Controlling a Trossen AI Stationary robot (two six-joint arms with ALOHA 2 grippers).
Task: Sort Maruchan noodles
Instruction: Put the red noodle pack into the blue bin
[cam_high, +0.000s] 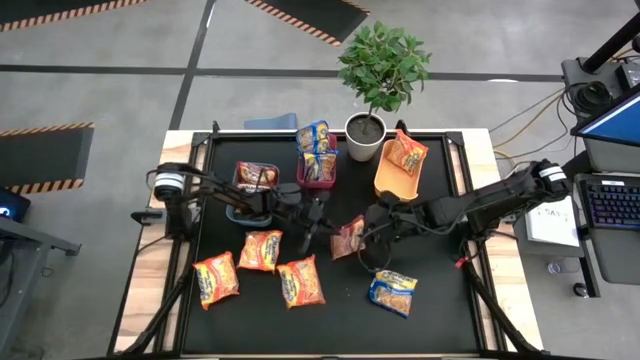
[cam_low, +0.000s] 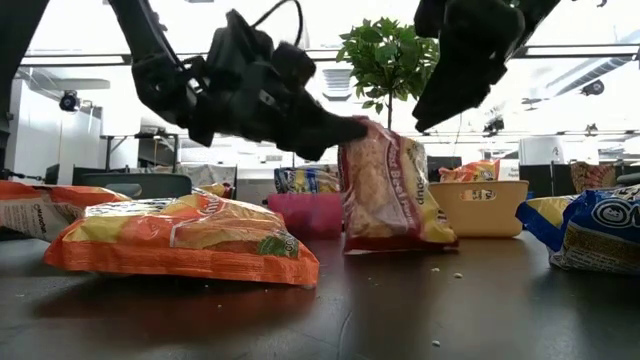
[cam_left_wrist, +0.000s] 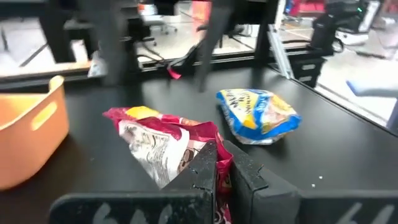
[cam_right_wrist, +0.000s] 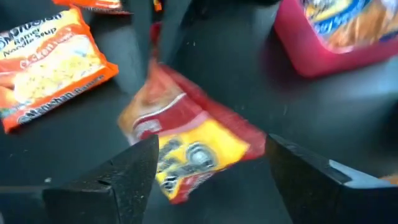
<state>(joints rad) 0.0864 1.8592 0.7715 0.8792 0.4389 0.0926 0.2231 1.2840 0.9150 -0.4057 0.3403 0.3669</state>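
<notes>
left pincer (cam_high: 322, 228) clamped, right pincer (cam_high: 372, 222) spread wide

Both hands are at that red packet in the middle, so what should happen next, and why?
Probably the right hand should back away: its fingers stand open around the red noodle packet, while the left hand is shut on its edge and could carry it to a bin.

A potted plant (cam_high: 372, 85) in a white pot stands at the black table's (cam_high: 440, 320) far edge. Just beside it sit a red bin (cam_high: 318, 172) and an orange bin (cam_high: 395, 178), one on each side; a teal bin (cam_high: 243, 208) lies farther off, beyond the red one.
</notes>
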